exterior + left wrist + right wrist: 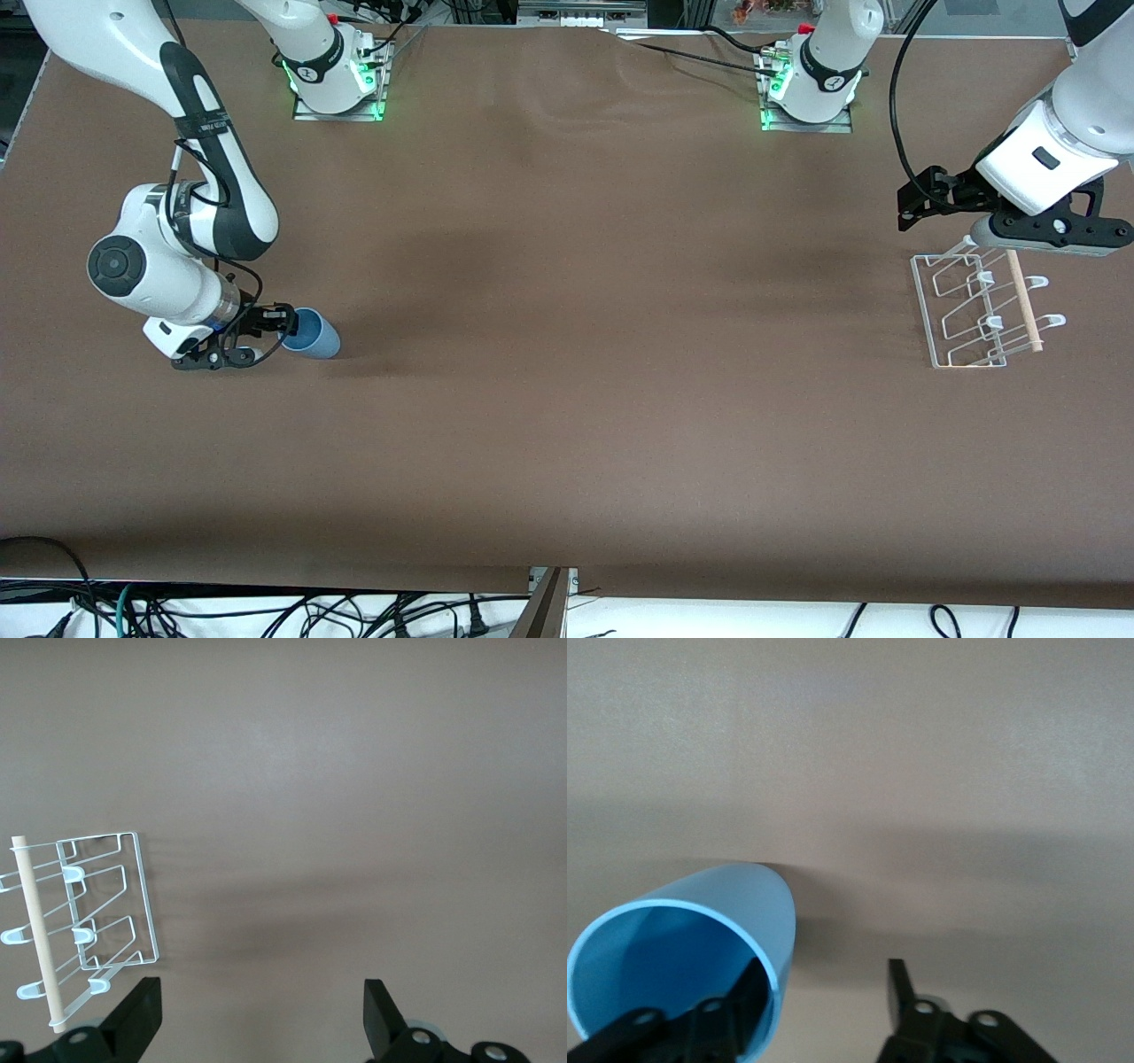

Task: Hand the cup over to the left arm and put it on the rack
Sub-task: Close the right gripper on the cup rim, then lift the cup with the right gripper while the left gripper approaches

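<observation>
Light-blue cup [312, 335] stands upright on the worktop [567, 399], one finger of the unclenched right gripper [257, 341] inside its rim for pickup; left gripper [1045, 232], spread wide, waits over the rack [966, 310].

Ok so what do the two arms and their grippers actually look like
Both arms are glossy white with black joint bands, and their bases glow green. The left arm has a white boxy wrist block, a looping black cable and a flat dark left gripper with black fingers. The right arm has a silvery wrist cylinder, thin black cables and a black right gripper.
</observation>
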Motion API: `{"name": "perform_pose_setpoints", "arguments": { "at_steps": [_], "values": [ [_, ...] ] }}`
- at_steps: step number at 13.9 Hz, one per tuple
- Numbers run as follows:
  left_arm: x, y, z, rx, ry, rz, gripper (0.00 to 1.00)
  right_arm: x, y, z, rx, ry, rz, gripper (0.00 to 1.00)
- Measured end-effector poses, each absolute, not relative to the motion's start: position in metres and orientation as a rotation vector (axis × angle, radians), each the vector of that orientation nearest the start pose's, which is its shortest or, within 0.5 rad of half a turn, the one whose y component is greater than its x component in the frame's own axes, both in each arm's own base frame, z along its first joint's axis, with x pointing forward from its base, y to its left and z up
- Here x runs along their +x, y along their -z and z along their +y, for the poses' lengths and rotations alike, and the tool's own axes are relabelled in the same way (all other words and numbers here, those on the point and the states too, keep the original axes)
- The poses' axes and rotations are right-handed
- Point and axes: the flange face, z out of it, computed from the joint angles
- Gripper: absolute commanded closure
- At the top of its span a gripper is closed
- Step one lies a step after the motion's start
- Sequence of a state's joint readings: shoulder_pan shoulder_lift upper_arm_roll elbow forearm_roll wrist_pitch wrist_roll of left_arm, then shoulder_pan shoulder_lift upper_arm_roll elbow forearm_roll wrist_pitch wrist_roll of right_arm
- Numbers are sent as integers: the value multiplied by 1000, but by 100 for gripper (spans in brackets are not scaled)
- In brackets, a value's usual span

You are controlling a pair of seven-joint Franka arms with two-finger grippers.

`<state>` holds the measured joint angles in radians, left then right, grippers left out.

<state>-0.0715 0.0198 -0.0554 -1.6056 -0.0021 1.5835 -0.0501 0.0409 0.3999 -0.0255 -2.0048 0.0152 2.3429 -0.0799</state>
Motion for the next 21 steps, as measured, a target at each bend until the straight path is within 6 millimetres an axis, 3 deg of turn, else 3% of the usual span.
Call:
{"name": "perform_pose_setpoints", "arguments": {
  "at_steps": [4, 8, 10, 13, 18, 21],
  "values": [
    [556, -598, -71, -3138, -66, 121, 0, 600, -251, 12, -3133, -93, -140, 47],
    [555, -598, -71, -3138, -68, 121, 0, 599, -251, 14, -3133, -93, -135, 59],
    [555, -598, -71, -3138, -72, 121, 0, 599, -251, 17, -3132, -93, -130, 72],
    [555, -598, -71, -3137, -73, 121, 0, 599, -251, 23, -3129, -93, -118, 100],
    [555, -598, -71, -3137, -74, 122, 0, 602, -256, 28, -3125, -76, -113, 100],
    [555, -598, -71, -3137, -74, 123, 0, 610, -275, 41, -3036, -126, -25, 100]
  ]
}}
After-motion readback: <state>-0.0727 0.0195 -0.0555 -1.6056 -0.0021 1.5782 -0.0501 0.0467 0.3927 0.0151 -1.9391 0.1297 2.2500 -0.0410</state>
